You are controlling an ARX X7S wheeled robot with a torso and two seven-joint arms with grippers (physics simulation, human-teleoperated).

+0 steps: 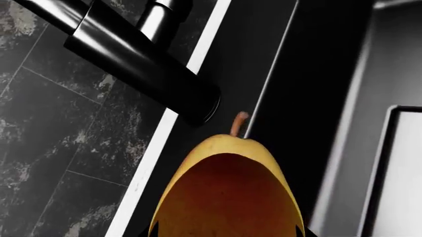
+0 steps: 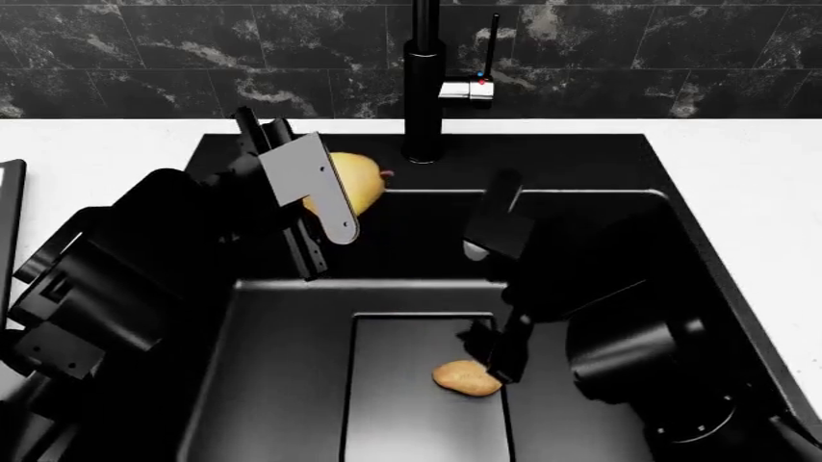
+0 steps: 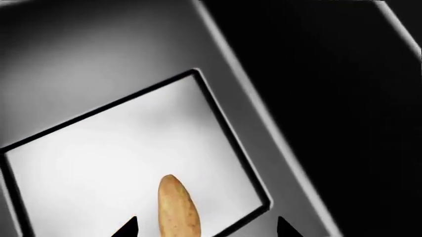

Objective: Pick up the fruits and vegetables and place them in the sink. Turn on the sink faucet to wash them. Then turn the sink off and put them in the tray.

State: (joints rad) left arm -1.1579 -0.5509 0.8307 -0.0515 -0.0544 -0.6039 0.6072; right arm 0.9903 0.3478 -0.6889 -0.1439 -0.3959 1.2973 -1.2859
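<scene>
My left gripper (image 2: 327, 197) (image 1: 228, 233) is shut on the yellow fruit (image 2: 360, 183) (image 1: 228, 187). It holds the fruit above the back left part of the black sink (image 2: 276, 366), close to the base of the sink faucet (image 2: 424, 87) (image 1: 138, 59). The faucet's silver lever (image 2: 468, 89) points right. The tan potato (image 2: 467, 378) (image 3: 177, 210) lies on the flat drain plate (image 2: 404, 404) (image 3: 99, 158) in the sink floor. My right gripper (image 2: 495, 358) (image 3: 205, 228) hangs low over it, open, one fingertip on each side with gaps to the potato.
White counter (image 2: 103, 144) surrounds the sink, with a dark marble wall (image 2: 192, 58) behind it. At the far left edge a dark, pale-rimmed strip (image 2: 8, 241) shows, seemingly the tray. My left arm covers the sink's left side.
</scene>
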